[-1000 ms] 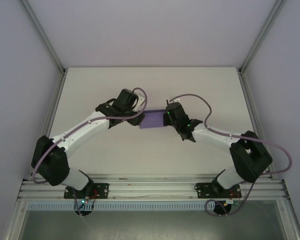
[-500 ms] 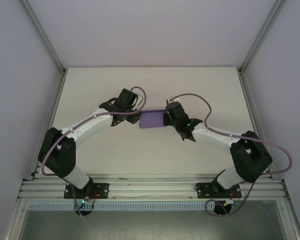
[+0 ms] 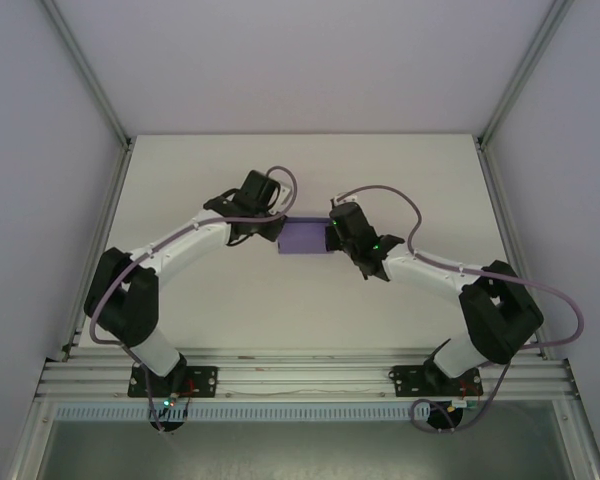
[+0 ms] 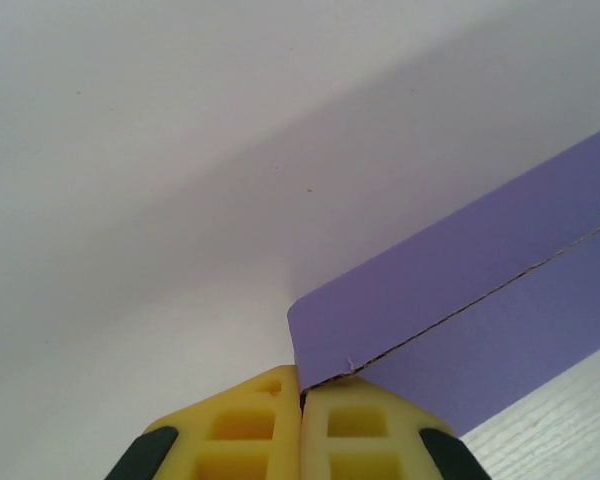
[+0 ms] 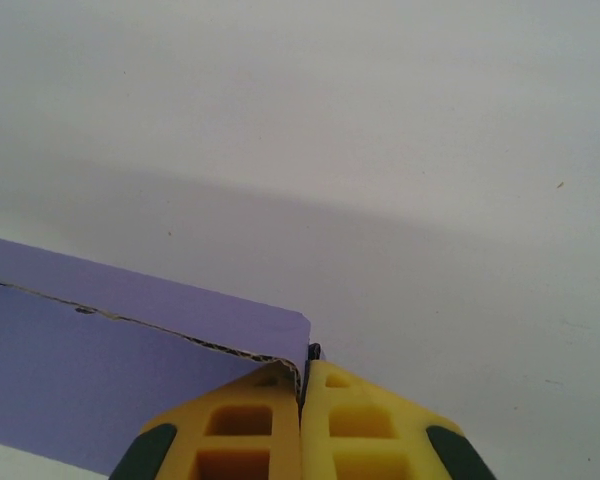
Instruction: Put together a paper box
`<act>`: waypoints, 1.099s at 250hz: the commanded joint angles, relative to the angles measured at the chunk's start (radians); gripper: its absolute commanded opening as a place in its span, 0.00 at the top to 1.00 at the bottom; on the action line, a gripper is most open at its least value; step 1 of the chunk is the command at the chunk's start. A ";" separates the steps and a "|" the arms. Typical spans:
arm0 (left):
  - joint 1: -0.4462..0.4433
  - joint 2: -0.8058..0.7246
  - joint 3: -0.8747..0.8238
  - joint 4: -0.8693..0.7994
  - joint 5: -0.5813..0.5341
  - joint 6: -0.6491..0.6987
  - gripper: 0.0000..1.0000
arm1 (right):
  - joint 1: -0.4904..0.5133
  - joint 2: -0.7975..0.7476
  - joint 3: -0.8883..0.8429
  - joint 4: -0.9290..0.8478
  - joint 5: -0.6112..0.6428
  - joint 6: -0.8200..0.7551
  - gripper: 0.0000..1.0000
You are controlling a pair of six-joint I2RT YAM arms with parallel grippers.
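Note:
The purple paper box (image 3: 302, 238) lies as a small flat rectangle in the middle of the white table (image 3: 280, 160), held between both grippers. My left gripper (image 3: 278, 230) meets its left end. In the left wrist view the yellow fingers (image 4: 250, 420) are pressed together, with the left gripper (image 4: 300, 376) shut on the corner of the paper box (image 4: 460, 300) where a seam runs across the card. My right gripper (image 3: 330, 236) holds the right end. In the right wrist view the right gripper (image 5: 303, 366) pinches the corrugated edge of the paper box (image 5: 100, 380).
White walls and grey frame posts (image 3: 100, 110) stand around the table. The aluminium rail (image 3: 300, 375) with both arm bases runs along the near edge. Purple cables (image 3: 380, 195) loop above the wrists.
The left arm has folded its elbow up and back, and its gripper has shifted slightly down at the box's left end. The right gripper and box have barely moved.

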 commanded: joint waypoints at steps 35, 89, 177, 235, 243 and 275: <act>0.008 0.039 0.083 -0.112 0.057 -0.139 1.00 | 0.011 0.028 -0.007 -0.134 0.015 0.018 1.00; 0.016 0.028 0.113 -0.213 0.099 -0.227 1.00 | 0.039 0.046 0.000 -0.167 0.078 0.008 1.00; 0.091 0.087 0.161 -0.287 0.366 -0.369 1.00 | 0.102 0.078 0.021 -0.204 0.163 -0.011 1.00; 0.099 0.112 0.178 -0.265 0.457 -0.405 1.00 | 0.104 0.071 0.004 -0.182 0.143 0.003 1.00; 0.100 0.117 0.194 -0.288 0.466 -0.401 1.00 | 0.104 0.069 0.003 -0.188 0.146 0.002 1.00; 0.108 0.127 0.241 -0.368 0.498 -0.383 1.00 | 0.104 0.070 -0.004 -0.191 0.143 0.001 1.00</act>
